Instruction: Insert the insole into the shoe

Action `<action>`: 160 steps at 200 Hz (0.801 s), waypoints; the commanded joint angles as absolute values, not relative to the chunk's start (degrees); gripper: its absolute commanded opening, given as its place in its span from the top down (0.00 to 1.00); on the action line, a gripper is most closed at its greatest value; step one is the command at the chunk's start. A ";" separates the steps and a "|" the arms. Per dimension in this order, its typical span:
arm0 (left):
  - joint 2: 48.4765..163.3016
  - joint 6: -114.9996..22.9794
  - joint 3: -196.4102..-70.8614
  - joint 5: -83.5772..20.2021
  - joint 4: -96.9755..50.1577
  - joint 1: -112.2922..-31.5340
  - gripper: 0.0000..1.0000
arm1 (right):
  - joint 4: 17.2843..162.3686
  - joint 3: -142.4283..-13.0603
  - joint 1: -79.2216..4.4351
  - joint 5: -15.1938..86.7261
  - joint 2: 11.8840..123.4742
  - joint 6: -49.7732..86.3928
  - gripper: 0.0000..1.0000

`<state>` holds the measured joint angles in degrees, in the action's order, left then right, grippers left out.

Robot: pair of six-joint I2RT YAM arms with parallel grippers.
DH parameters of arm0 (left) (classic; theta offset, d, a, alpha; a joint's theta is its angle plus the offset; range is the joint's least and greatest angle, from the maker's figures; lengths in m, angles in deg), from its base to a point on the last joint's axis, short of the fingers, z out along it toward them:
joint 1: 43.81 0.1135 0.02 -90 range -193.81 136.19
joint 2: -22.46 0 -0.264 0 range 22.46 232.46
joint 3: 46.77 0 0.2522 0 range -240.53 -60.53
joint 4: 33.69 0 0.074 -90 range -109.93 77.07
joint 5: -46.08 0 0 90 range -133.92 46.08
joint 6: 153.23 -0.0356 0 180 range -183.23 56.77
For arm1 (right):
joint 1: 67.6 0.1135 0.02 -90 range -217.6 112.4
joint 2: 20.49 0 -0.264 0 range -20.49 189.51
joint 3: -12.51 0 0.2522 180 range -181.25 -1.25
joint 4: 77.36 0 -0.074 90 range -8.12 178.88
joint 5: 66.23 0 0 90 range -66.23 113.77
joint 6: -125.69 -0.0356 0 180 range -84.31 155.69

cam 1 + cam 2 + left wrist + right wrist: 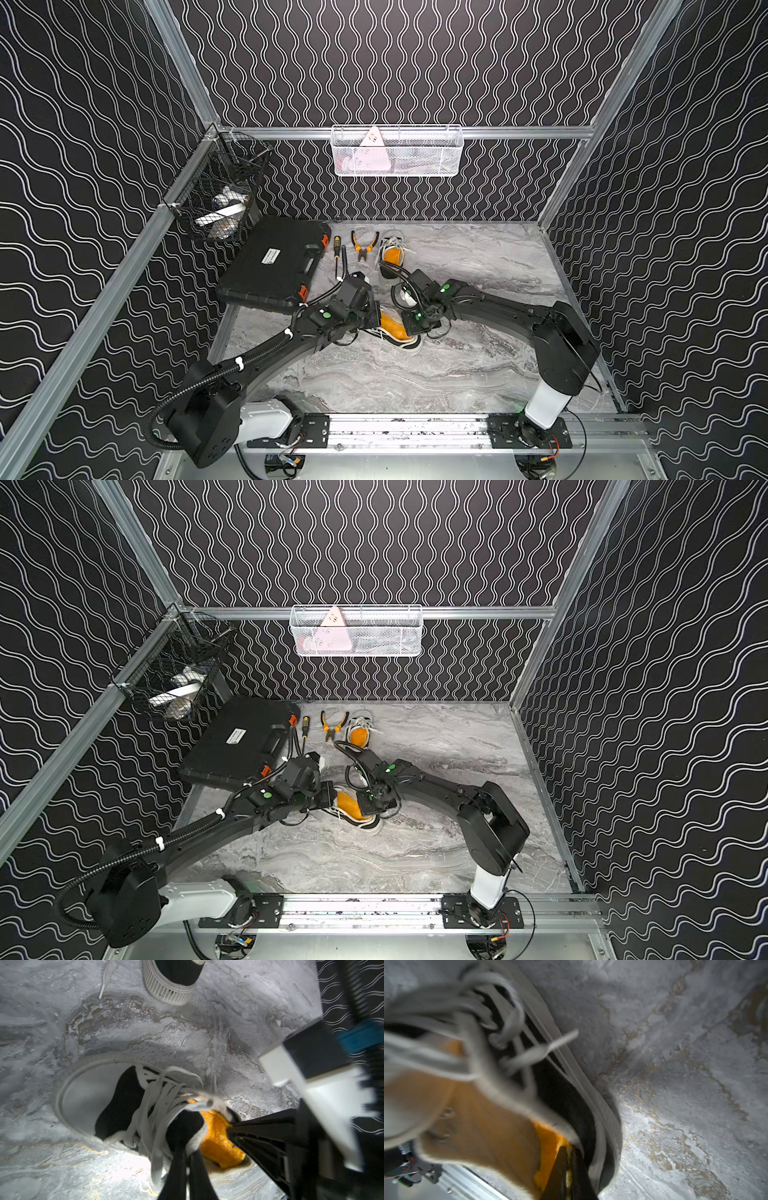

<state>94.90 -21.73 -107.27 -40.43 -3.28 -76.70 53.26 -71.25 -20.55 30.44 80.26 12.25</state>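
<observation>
A: Left gripper (188,1158) clamped on the collar of the shoe (87,1095). Right gripper (568,1159) pinched on the orange insole (218,1138), which lies in the shoe's opening.

B: Risks: a hard push may buckle the soft insole or drag the shoe from the left grip. Loose laces (158,1105) could snag a finger.

Evenly and fairly brightly lit in both top views, sharp throughout, with only soft shadows on the marble bench (478,374). Harsher in the left wrist view: white pool of glare on the bench beside the shoe (87,1093), dim toward the corners, heavy motion smear across the right arm (324,1088). Dimmest in the right wrist view: laces (446,1012) and orange insole (548,1142) badly blurred and out of focus, one bright patch on the bench.
</observation>
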 commanded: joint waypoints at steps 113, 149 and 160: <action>93.55 -18.49 -105.67 -40.81 -7.18 -76.52 1.00 | 63.48 -63.62 -16.35 17.18 76.02 17.12 0.87; 93.44 -18.93 -105.54 -40.99 -6.74 -76.59 1.00 | 62.49 -62.20 -16.03 11.11 74.73 17.96 0.84; 93.65 -19.11 -105.71 -41.06 -6.74 -76.63 1.00 | 61.92 -62.82 -15.92 9.58 73.98 18.30 0.79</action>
